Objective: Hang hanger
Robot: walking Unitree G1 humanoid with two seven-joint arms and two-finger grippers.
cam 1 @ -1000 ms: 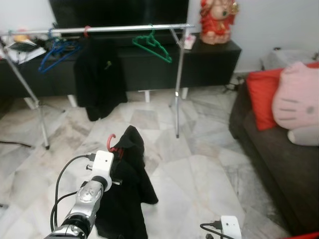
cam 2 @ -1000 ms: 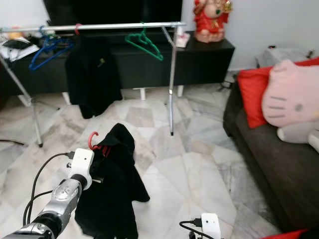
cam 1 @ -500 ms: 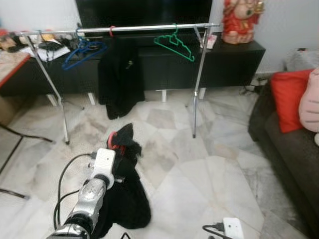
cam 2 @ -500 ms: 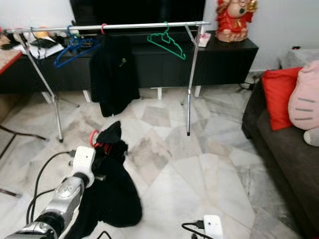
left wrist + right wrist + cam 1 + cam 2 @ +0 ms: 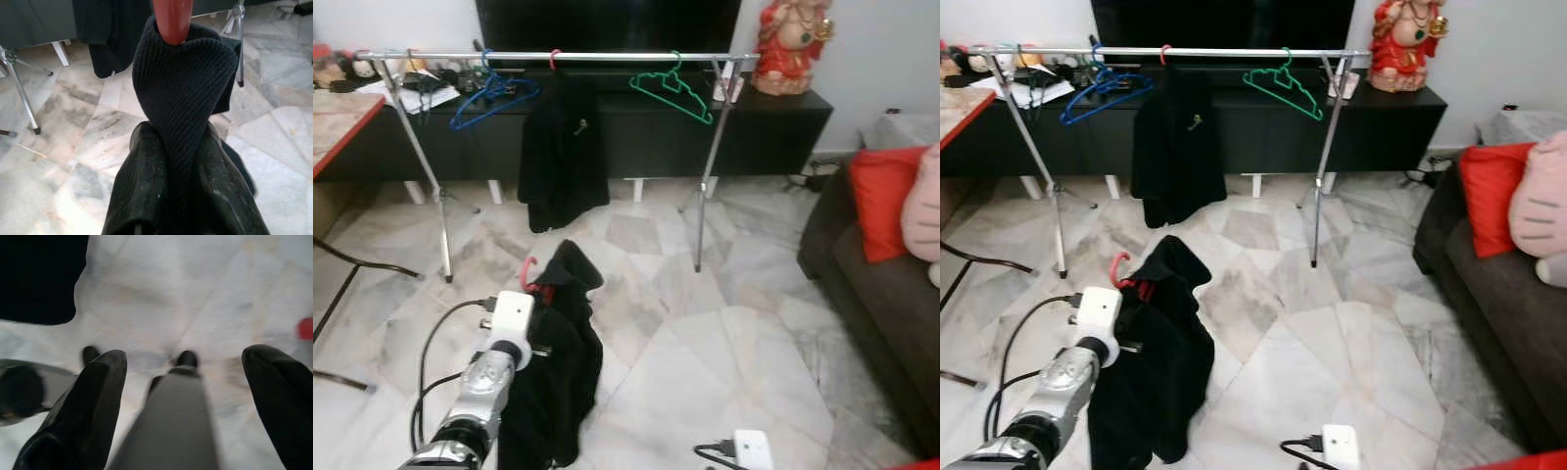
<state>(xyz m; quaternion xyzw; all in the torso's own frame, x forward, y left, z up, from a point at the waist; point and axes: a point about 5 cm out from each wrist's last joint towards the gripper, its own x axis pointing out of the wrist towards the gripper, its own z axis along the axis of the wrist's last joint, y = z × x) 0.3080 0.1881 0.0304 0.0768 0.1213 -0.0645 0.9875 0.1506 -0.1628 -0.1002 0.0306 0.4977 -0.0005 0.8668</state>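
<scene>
While your left tool (image 5: 173, 161) stays clamped on the black garment (image 5: 553, 377) with its red hanger (image 5: 530, 275), it hangs near-left above the marble floor (image 5: 705, 333). The rail (image 5: 558, 56) stands far. Right tool (image 5: 181, 382), fingers spread, holds nothing.

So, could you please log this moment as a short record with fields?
left gripper: shut on black knitted garment, held up above the marble floor
red plastic hanger: hook pokes out of the garment's top
silver clothes rail: bears a blue hanger, a hung black garment and a green hanger
right gripper: open, pointing at the floor
</scene>
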